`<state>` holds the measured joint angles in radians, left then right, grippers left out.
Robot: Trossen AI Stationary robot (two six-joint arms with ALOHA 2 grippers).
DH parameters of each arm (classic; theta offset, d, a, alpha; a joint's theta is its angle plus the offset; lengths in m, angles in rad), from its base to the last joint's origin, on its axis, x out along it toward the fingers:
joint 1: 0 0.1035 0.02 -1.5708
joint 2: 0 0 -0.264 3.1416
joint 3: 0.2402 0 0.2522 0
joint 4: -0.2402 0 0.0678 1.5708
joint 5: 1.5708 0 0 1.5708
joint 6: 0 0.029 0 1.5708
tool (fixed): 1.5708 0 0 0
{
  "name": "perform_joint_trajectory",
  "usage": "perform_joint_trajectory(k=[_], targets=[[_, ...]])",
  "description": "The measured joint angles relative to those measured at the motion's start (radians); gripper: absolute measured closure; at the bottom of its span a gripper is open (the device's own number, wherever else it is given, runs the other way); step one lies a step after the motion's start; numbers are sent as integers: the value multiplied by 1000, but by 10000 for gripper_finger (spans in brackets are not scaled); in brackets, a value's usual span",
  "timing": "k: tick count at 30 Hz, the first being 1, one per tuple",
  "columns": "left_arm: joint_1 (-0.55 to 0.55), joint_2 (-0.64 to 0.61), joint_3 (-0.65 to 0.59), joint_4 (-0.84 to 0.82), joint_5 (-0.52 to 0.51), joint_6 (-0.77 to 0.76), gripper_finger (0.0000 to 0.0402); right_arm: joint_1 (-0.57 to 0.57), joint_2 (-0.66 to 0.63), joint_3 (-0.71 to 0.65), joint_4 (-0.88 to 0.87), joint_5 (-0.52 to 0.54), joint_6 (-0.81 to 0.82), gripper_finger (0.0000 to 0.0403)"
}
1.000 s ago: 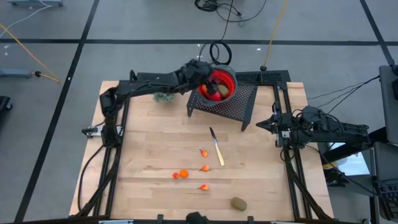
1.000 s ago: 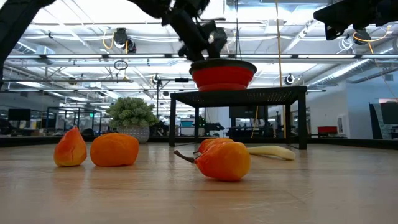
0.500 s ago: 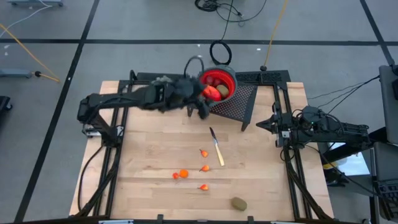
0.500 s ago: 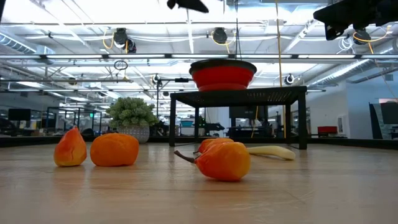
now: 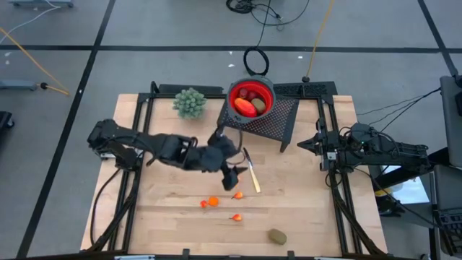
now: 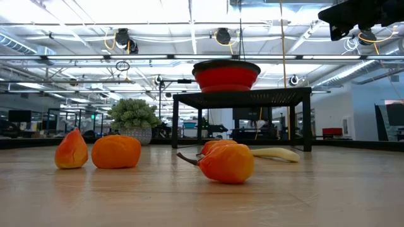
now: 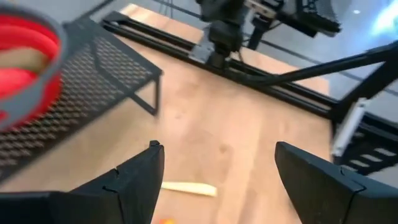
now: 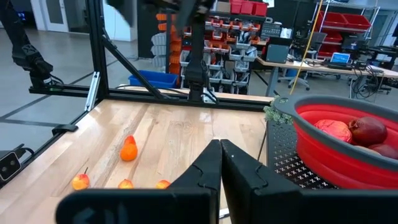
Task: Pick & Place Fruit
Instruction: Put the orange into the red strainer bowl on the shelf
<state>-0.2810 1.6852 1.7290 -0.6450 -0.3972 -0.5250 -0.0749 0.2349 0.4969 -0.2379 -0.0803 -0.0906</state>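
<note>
No text, label, brand, number or sign can be read anywhere.

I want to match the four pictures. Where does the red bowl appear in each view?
High view: the red bowl sits on the black mesh stand, at the table's far edge, centre.
Low view: the bowl is at upper centre, on top of the stand.
Left wrist view: its rim shows at the picture's left edge.
Right wrist view: it fills the right side, with fruit inside.
Shared landmark: the mesh stand under the bowl.
</note>
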Motion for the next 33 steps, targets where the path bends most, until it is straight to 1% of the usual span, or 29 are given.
perform_joint_trajectory(k=[2,5,7,10,13,15,20,23,26,33], targets=[[-25,9,1,-3,-1,-38,96,0,0,0,0,0,0,399],[-61,33,0,-11,-2,-54,96,0,0,0,0,0,0,399],[-85,47,0,-20,-2,-27,96,0,0,0,-1,0,0,399],[-117,74,0,-28,-1,60,96,0,0,0,-1,0,0,399],[-145,102,0,-92,2,121,96,0,0,0,-1,0,0,399],[-160,116,0,-170,5,123,96,0,0,0,-1,0,0,399],[-172,162,0,-354,27,43,96,0,0,0,-2,0,0,399],[-172,183,-7,-411,50,16,96,0,0,0,-3,0,0,399],[-173,198,-37,-423,71,16,96,0,0,0,-3,0,0,399],[-179,197,-175,-402,120,-34,96,0,0,0,-43,0,0,399]])
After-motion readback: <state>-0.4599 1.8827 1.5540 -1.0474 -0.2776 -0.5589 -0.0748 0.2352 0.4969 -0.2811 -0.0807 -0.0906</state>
